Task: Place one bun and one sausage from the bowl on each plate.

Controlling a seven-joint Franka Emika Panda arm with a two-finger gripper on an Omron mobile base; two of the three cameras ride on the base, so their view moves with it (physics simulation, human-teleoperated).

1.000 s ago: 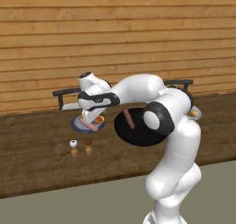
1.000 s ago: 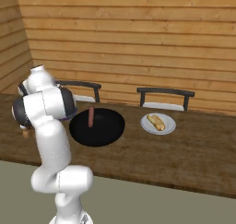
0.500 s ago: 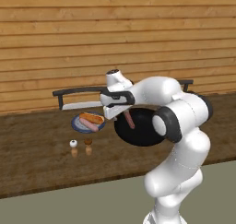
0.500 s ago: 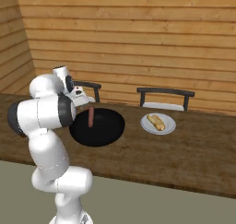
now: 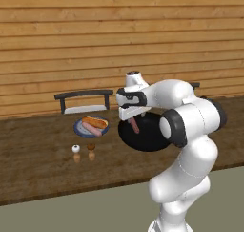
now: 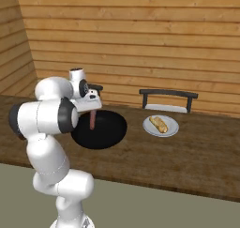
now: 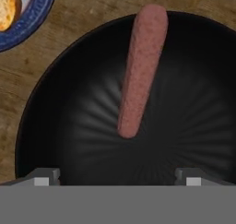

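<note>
We hover our empty, wide-open gripper point(image 7: 115, 174) above the wide black bowl point(image 7: 60, 126); next we descend onto its last reddish-brown sausage point(image 7: 140, 68).

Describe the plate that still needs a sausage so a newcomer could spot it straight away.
Start at the wooden counter under the plank wall and find the big black bowl holding one sausage. Seen from the right base camera, the small white plate lies to the right of that bowl. It carries only a bun; the other plate has both.

The arm bends forward and low, its hand point(image 7: 118, 177) pointing down, fingers spread wide, holding nothing.
</note>
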